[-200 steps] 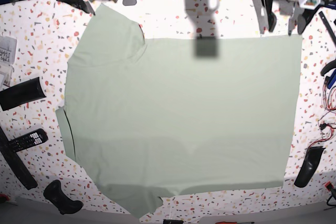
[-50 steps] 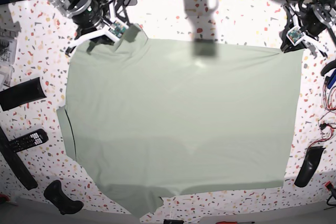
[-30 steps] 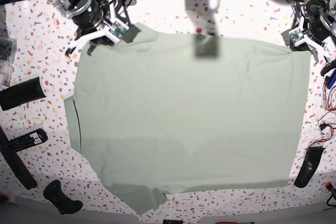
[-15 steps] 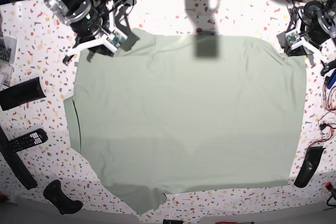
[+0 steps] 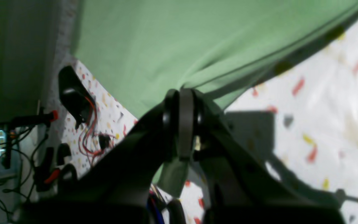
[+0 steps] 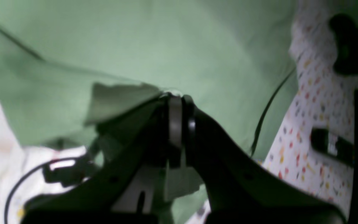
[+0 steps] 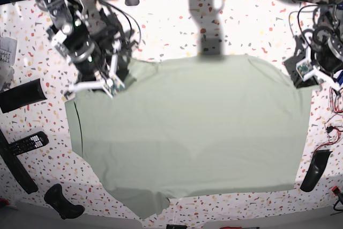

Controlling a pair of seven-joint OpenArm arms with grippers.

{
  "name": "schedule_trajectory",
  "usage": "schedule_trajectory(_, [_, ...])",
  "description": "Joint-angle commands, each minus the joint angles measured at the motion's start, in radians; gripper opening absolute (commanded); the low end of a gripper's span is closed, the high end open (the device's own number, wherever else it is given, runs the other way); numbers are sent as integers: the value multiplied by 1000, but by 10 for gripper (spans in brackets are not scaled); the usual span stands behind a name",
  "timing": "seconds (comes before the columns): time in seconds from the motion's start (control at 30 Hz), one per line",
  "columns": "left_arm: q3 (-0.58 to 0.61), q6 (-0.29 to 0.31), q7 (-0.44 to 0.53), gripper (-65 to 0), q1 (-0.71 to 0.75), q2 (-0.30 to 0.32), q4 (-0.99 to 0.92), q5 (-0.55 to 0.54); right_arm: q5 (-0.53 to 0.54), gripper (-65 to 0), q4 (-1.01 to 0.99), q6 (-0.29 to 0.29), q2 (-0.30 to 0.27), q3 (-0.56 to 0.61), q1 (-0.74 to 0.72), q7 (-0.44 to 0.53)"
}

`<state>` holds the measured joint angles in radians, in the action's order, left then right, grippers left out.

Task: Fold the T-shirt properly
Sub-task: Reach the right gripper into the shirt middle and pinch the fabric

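The pale green T-shirt (image 7: 187,132) lies spread over the speckled table, its far edge lifted and drawn toward the near side. My right gripper (image 7: 124,79) is at the shirt's far corner on the base view's left. In the right wrist view it (image 6: 176,96) is shut on a fold of the cloth (image 6: 166,40). My left gripper (image 7: 298,79) holds the far corner on the base view's right. The left wrist view shows it (image 5: 180,93) shut on the hem, with the cloth (image 5: 166,37) stretched away from it.
A remote control (image 7: 28,144) and long black pieces (image 7: 21,95) lie at the table's left edge. A black handle (image 7: 61,202) sits at the near left. A black piece (image 7: 315,169) and loose wires (image 7: 335,124) lie along the right edge.
Both grippers have moved toward the near side, carrying the shirt's far corners with them. The far edge now sits well in from the back of the table.
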<state>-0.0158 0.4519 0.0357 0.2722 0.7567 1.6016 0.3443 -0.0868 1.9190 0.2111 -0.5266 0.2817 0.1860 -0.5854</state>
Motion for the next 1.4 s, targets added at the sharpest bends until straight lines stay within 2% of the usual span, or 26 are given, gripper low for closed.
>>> schedule_trajectory(0.0, [-10,-14,12,-650,-13,19,14,-15,-2,-650,4,-10,-3,-6,-33,21])
schedule_trajectory(0.13, [-10,-14,14,-650,-29,19,13,-18,-1,-650,-45,-9,27,-6,-108,25])
schedule_trajectory(0.2, [-9,-14,17,-650,-38,6,0,-60,24,-650,-74,-9,40,-6,-144,36])
schedule_trajectory(0.27, [-9,-14,17,-650,-62,-24,-40,-96,55,-650,-108,-8,60,-6,-180,45])
schedule_trajectory(0.43, [-9,-14,17,-650,-165,-105,-200,-88,64,-650,-209,-2,114,-6,-264,46])
schedule_trajectory(0.47, [-9,-14,18,-650,-185,-115,-224,-88,64,-650,-230,6,122,-6,-280,45])
schedule_trajectory(0.63, [-9,-13,52,-650,-277,-142,-302,-88,60,-650,-325,116,164,-6,-359,44])
schedule_trajectory(0.77, [-9,-14,50,-650,-349,-179,-389,-88,11,-650,-360,127,195,-6,-407,44])
schedule_trajectory(0.93, [-9,-14,47,-650,-402,-213,-534,-88,11,-650,-383,130,205,-6,-444,42])
schedule_trajectory(1.13, [-9,-14,49,-650,-408,-205,-574,-86,-41,-650,-385,113,205,-6,-446,24])
schedule_trajectory(1.2, [-9,-14,79,-650,-408,-205,-574,-100,-42,-650,-385,74,205,-6,-446,-1])
schedule_trajectory(1.27, [-9,-14,97,-650,-408,-205,-574,-130,-70,-650,-385,12,206,-6,-446,-37])
schedule_trajectory(1.37, [-9,-14,97,-650,-409,-205,-574,-155,-122,-650,-385,-12,204,-6,-446,-43])
